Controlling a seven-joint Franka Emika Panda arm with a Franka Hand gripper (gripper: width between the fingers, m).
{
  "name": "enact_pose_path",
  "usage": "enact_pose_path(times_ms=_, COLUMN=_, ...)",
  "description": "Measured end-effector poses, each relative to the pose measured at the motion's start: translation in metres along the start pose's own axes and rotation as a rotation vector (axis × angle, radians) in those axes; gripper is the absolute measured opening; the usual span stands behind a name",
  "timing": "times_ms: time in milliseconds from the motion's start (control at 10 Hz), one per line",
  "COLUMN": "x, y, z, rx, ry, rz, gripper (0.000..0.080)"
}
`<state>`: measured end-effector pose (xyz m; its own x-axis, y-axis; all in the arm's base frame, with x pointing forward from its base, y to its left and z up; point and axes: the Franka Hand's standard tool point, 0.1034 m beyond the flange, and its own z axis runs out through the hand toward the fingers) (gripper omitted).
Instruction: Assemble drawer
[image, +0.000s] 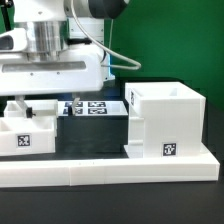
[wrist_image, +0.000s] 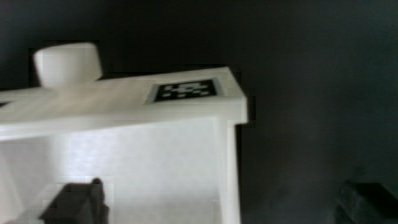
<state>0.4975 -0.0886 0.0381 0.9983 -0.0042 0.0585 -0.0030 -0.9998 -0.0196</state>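
Observation:
The tall white boxy shell (image: 165, 125) of the drawer stands at the exterior view's right, open side up, with a tag on its front. A shallow white tray (image: 27, 135) with a tag sits at the exterior view's left, under my gripper (image: 30, 103). In the wrist view the tray (wrist_image: 125, 150) shows its round knob (wrist_image: 68, 62) and a tag (wrist_image: 187, 90). My gripper (wrist_image: 222, 205) is open, one finger (wrist_image: 75, 200) over the tray's inside and the other dim outside the tray's side wall. A second tray is not clearly visible.
The long low white L-shaped wall (image: 110, 170) runs along the front, with the shell against it and the tray a little behind it. The marker board (image: 90, 105) lies on the black table behind them. A green backdrop stands at the rear.

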Motion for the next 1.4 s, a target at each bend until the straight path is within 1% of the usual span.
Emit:
enact_pose_path(times_ms=100, x=0.001, y=-0.002, z=0.004, rx=-0.008, ry=0.007, rz=-0.011, gripper=0.0648)
enact_pose_path(times_ms=300, x=0.002, y=-0.005, z=0.008, rx=-0.016, ry=0.015, rz=-0.028, gripper=0.0648)
enact_pose_path(times_ms=500, x=-0.004, y=0.001, z=0.019, rx=-0.037, ry=0.021, rz=-0.037, gripper=0.0648)
enact_pose_path(times_ms=700, x=-0.010, y=0.003, z=0.027, rx=-0.052, ry=0.026, rz=-0.039, gripper=0.0648)
enact_pose_path(times_ms=900, x=-0.012, y=-0.001, z=0.030, rx=-0.056, ry=0.033, rz=-0.048, gripper=0.0648)
enact_pose_path(times_ms=1100, x=-0.010, y=-0.002, z=0.031, rx=-0.061, ry=0.043, rz=-0.052, gripper=0.0648)
enact_pose_path(times_ms=1200, x=-0.010, y=-0.002, z=0.030, rx=-0.061, ry=0.043, rz=-0.051, gripper=0.0554)
enact_pose_path(times_ms=1300, x=-0.010, y=-0.002, z=0.030, rx=-0.061, ry=0.043, rz=-0.050, gripper=0.0419)
enact_pose_path(times_ms=1400, x=-0.010, y=-0.002, z=0.030, rx=-0.061, ry=0.043, rz=-0.050, gripper=0.0419)
